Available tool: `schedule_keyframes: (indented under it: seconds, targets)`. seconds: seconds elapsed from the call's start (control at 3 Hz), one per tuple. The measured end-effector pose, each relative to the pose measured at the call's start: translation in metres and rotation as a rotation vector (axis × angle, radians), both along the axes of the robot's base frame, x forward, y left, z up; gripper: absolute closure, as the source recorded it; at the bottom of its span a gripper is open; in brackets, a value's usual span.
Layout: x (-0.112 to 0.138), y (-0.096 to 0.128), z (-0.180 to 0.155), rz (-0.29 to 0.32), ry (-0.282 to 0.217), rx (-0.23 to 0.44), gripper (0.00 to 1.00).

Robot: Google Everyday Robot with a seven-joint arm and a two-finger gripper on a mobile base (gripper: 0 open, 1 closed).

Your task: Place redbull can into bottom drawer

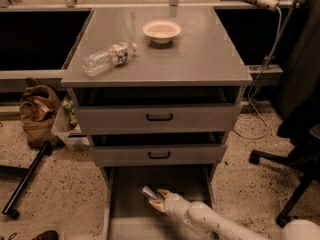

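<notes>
The bottom drawer (125,219) is pulled open below the two upper drawers; it is a wide flat grey tray. My white arm reaches into it from the lower right. My gripper (156,200) sits low inside the drawer, near its middle, shut on the redbull can (149,192). Only the can's silver end shows, sticking out to the upper left of the fingers, tilted. I cannot tell whether the can touches the drawer floor.
A clear plastic bottle (106,58) lies on its side on the cabinet top (200,59), and a white bowl (161,31) stands behind it. A brown bag (37,111) and a black pole (25,179) are on the floor at left. A chair base (290,169) is at right.
</notes>
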State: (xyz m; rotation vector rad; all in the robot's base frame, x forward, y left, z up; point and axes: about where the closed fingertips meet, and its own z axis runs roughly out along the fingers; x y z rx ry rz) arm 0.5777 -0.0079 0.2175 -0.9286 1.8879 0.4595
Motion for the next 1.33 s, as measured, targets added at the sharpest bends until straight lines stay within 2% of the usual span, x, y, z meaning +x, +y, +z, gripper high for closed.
schedule_keyframes:
  seconds: [0.33,0.67,1.33]
  targets:
    - [0.002,-0.011,-0.002,-0.025,-0.015,-0.061,1.0]
    - [0.006,-0.021,-0.01,-0.041,-0.008,-0.114,1.0]
    - [0.016,-0.032,-0.046,-0.034,0.057,-0.188,1.0]
